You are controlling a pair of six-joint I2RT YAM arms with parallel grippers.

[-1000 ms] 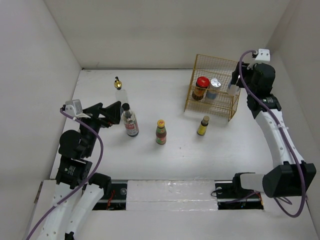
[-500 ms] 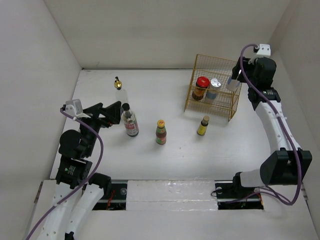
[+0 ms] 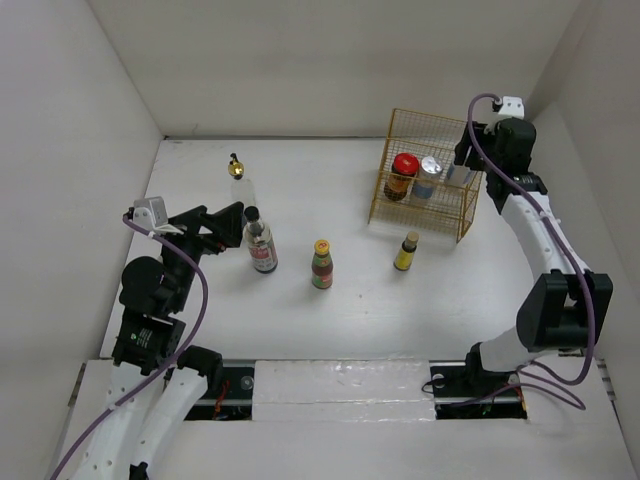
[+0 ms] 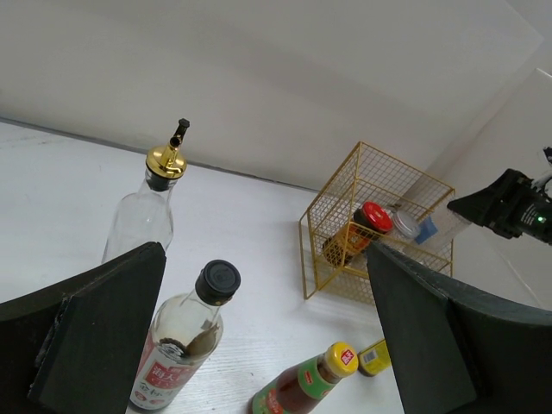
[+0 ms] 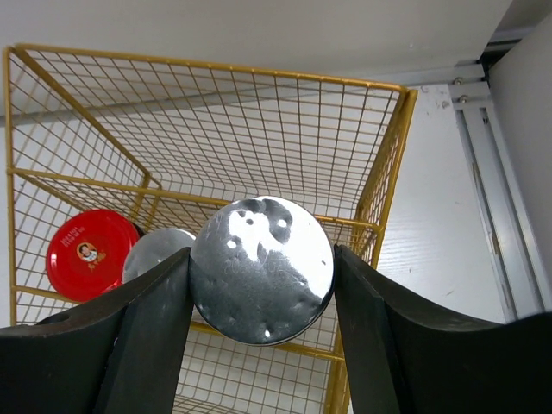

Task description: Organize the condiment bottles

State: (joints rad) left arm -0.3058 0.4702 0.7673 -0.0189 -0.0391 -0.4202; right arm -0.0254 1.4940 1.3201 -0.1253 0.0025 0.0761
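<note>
- Silver and dimpled, a round lid: the silver-lidded can (image 5: 261, 280) is clenched between the fingers of my right pincer (image 5: 261, 257), hanging over the gold wire rack (image 5: 216, 65).
- Below and left of that pincer, two are already racked: the red-capped jar (image 5: 89, 253) with its glossy top, and a second silver lid (image 5: 155, 250) right beside it.
- My read: two in, one going in, four left.
- Well away from this pincer: the small yellow bottle (image 3: 406, 251), the yellow-capped green bottle (image 3: 321, 264), the black-capped bottle (image 3: 260, 243) and the gold-topped clear bottle (image 3: 238, 180).
- My left pincer (image 3: 232, 228) gapes empty, just beside the black-capped bottle.
</note>
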